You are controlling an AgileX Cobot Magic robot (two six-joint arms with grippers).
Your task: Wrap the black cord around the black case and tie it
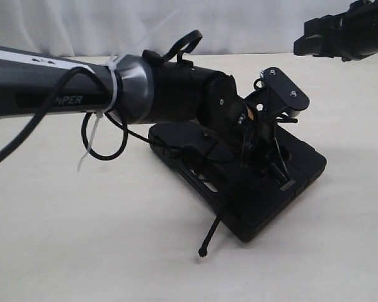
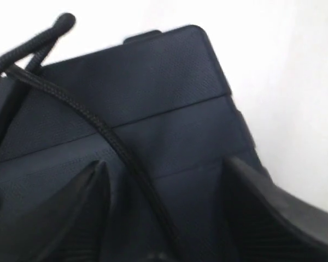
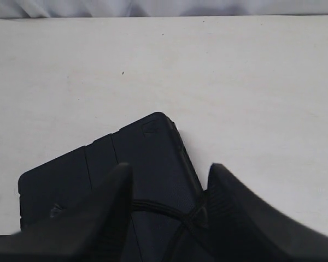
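Note:
The black case (image 1: pixel 302 165) lies flat on the pale table, right of centre. The black cord (image 1: pixel 211 231) runs across its top, and its knotted end (image 1: pixel 203 252) hangs off the case's near edge onto the table. My left gripper (image 1: pixel 264 162) reaches in from the left and points down onto the case. In the left wrist view this gripper (image 2: pixel 167 180) is open, and the cord (image 2: pixel 71 101) runs diagonally between its fingers across the case (image 2: pixel 169 82). My right gripper (image 1: pixel 315 41) hovers high at the upper right. It (image 3: pixel 169 172) is open and empty, above the case (image 3: pixel 147 153), where the cord (image 3: pixel 164 207) crosses itself.
The left arm's own black cable (image 1: pixel 104 141) with white zip ties (image 1: pixel 91 135) loops below its wrist, close to the case's left corner. Bare table (image 1: pixel 82 239) spreads around the case. A white curtain (image 1: pixel 239 25) backs the scene.

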